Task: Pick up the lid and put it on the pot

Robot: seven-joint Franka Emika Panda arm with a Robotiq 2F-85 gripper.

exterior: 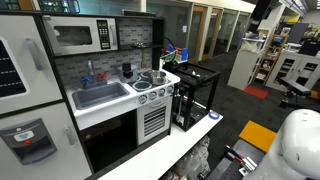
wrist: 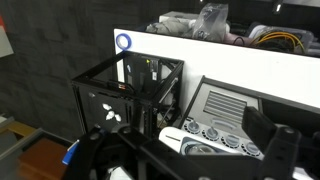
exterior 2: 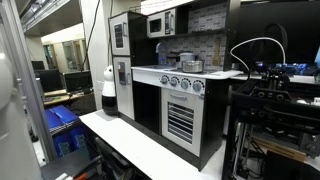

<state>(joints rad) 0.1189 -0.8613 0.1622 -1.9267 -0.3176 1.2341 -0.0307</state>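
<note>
Well beyond our open jaws, the lid (exterior: 146, 84) beside the pot (exterior: 160, 76) awaits our approach.

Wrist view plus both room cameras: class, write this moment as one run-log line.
stage: before reach | end effector: away from stove, jaws open | pot: on stove, beside sink | lid: not discernible

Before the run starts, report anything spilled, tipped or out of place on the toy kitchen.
Nothing stands out: the pot sits on the stove top, the black cup stands upright nearby, and no spill shows.
</note>
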